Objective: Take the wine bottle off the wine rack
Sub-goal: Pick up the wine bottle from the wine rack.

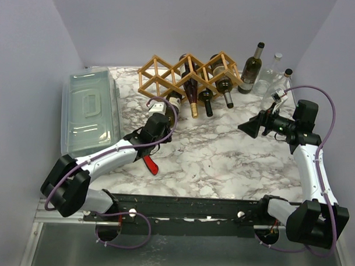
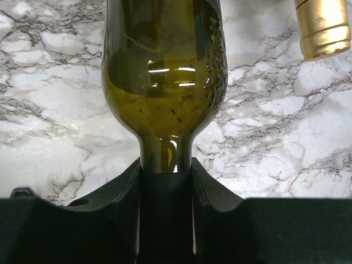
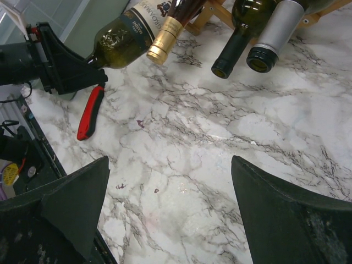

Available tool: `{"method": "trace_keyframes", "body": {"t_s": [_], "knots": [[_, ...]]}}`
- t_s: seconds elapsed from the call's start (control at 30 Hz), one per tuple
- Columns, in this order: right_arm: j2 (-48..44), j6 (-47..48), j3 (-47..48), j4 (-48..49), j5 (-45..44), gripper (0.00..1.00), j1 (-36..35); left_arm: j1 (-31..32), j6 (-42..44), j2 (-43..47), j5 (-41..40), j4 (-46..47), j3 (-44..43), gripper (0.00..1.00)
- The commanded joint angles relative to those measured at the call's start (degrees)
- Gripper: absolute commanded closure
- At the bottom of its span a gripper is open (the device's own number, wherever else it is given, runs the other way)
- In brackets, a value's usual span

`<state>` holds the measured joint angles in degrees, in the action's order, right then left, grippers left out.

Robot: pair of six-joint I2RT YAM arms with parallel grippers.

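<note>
**Green glass caught by the neck, rack not yet cleared**

Olive-green wine bottle (image 2: pixel 165 71) sits pinched at its neck in my left gripper (image 2: pixel 165 170), jaws narrow around the glass, toward 10 o'clock on the marble table (image 1: pixel 223 164). From overhead its base end looks to lie at the lower left cell of the wine rack (image 1: pixel 171 72), which stands at 12 o'clock. Whether it has cleared the slats I cannot tell. My right gripper (image 3: pixel 170 209) hangs at 3 o'clock, fingers spread wide, holding nothing.

I read this as the withdrawal step: grip made, bottle to be drawn out. The next move calls for a straight pull toward 7 o'clock along the bottle's own axis, keeping off the gold-capped bottle (image 2: pixel 323 27) lying just beside it.

By my count:
- four bottles lying at the rack: the held one, the gold-capped one, a dark-necked one (image 3: pixel 231 52) and a silver-capped one (image 3: pixel 272 38)
- three standing bottles (image 1: pixel 251 68) at 1 o'clock
- one lidded plastic bin (image 1: pixel 91 109) at 9 o'clock
- one red-handled tool (image 1: pixel 150 164) at 7 o'clock
- one rack
</note>
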<state>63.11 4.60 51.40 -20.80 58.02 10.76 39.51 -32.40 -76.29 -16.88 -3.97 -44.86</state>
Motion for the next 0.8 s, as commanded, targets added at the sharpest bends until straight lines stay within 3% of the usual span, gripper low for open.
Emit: {"method": "trace_keyframes", "body": {"t_s": [0.0,0.77], "knots": [[-0.4,1.1,1.1,-1.2,1.6,0.05,-0.5,0.5,-2.6,-2.4,2.5,3.2,-1.1,1.00],[-0.6,2.0,1.3,-1.9,1.8,0.05,-0.7,-2.8,-4.4,-13.9,7.3,7.7,-6.5,1.00]]}}
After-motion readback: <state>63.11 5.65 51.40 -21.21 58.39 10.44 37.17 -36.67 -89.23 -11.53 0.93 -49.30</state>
